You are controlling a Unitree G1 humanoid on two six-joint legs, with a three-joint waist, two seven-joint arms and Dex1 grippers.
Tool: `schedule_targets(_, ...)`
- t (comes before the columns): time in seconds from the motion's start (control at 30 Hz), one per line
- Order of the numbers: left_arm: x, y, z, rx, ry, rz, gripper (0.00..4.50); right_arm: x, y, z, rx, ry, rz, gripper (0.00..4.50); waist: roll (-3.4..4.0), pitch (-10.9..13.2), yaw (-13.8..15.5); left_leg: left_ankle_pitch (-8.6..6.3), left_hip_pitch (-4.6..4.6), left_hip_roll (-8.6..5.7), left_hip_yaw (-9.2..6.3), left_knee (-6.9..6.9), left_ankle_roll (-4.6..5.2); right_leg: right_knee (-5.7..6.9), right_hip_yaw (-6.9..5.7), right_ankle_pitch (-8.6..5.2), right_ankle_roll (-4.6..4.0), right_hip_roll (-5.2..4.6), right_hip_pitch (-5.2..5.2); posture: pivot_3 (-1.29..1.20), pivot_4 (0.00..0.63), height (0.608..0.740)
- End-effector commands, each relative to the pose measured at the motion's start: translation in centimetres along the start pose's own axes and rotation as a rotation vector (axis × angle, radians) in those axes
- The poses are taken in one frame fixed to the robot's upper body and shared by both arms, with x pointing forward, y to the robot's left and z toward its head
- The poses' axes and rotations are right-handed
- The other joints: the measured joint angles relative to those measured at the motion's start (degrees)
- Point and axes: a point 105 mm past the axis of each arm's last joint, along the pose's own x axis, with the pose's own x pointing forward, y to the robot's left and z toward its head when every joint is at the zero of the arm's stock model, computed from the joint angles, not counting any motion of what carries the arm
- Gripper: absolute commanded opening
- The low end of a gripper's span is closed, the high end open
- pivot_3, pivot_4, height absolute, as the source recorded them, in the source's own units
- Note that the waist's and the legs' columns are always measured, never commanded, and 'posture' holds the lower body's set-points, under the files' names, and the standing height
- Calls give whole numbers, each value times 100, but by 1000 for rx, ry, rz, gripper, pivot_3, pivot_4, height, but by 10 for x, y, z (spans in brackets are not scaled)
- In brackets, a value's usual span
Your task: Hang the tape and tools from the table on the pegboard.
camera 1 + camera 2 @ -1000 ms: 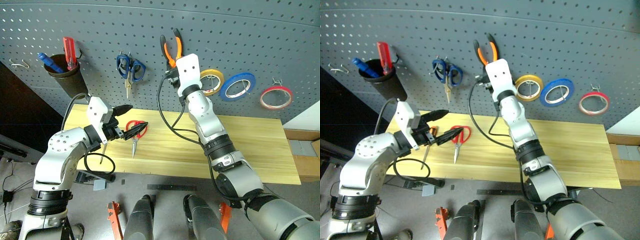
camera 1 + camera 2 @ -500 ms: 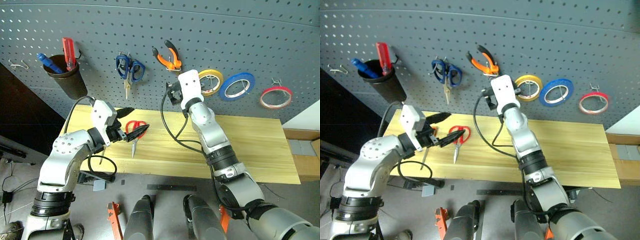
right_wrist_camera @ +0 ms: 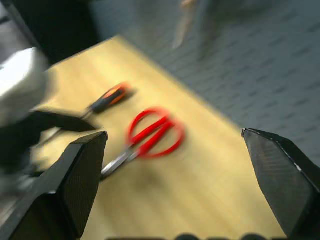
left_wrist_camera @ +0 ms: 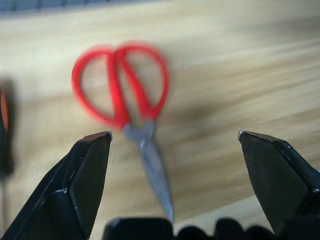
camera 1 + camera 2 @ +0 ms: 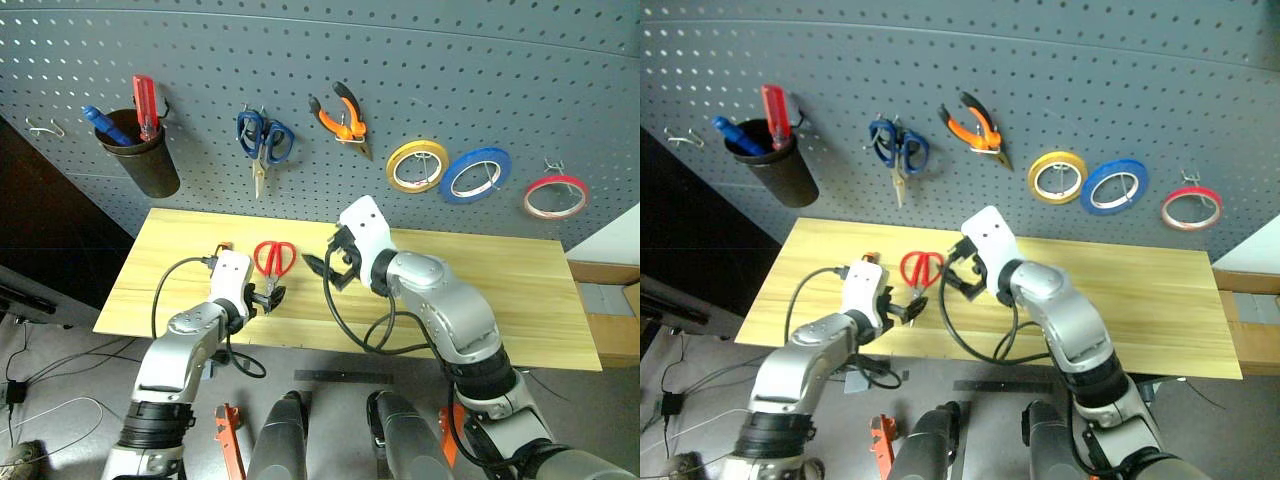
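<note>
Red-handled scissors [image 5: 270,260] lie on the table [image 5: 520,300], handles toward the pegboard [image 5: 450,70]. My left gripper [image 5: 268,297] is open and low over the table, its fingers either side of the scissors' [image 4: 120,95] blades. The right gripper [image 5: 320,267] hangs open and empty just right of the scissors [image 3: 155,132]. A slim screwdriver [image 3: 107,98] lies on the wood beside my left wrist. The orange-handled pliers [image 5: 340,112] hang on the pegboard, and the red tape [image 5: 555,196] hangs at its far right.
On the pegboard are a dark cup [image 5: 148,160] with a blue and a red screwdriver, blue-handled scissors [image 5: 262,140], a yellow roll [image 5: 417,165] and a blue roll [image 5: 477,174]. The table's right half is bare wood. A cable loops under my right arm.
My right gripper has let go of the pliers, which now hang on the pegboard, and has drawn back and down over the table. The left gripper has sunk onto the scissors' blades.
</note>
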Motion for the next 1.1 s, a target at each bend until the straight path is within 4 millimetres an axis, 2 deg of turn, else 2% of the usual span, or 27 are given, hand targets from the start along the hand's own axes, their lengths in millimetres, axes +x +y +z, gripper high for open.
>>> schedule_targets(0.03,11,7,-6,-1,74,79,4387,-6,13,11,-16,-30,49,4474,0,0,-6,0,-1,0,-1,0,0,0,-2,0,0,0,0,-23,260,740)
schedule_targets(0.27,41,10,-4,25,190,135,4387,-10,23,5,-12,7,92,4474,-2,-1,-7,1,-1,-6,-7,1,-1,-1,-13,0,0,-2,6,-38,268,740)
schedule_targets(0.47,51,6,3,7,192,109,4387,-14,19,1,-27,29,96,4474,-2,-1,-36,1,0,-4,-7,-1,-1,-3,-14,0,0,-5,6,-57,270,740)
schedule_targets(0.57,52,7,1,-1,190,109,3789,-17,14,0,-30,38,86,4500,-1,-2,-54,1,0,-3,-7,-1,-1,-2,-14,0,1,-5,6,-66,267,740)
schedule_targets(0.83,49,8,1,28,126,113,1063,-24,4,-3,-33,49,65,4500,-1,-3,-108,1,0,-3,-7,-1,-2,-3,-13,0,1,-8,7,-69,259,740)
schedule_targets(1.0,41,0,4,87,33,65,1061,-32,-2,6,-66,11,61,4500,-1,-3,-139,0,0,-2,-6,-3,-2,-4,-12,0,0,-9,6,-72,258,740)
schedule_targets(1.1,26,-5,2,141,-22,29,1061,-44,-5,14,-128,-37,73,4500,-1,-2,-141,0,-1,-2,-6,-6,-2,-6,-11,0,0,-9,6,-77,261,740)
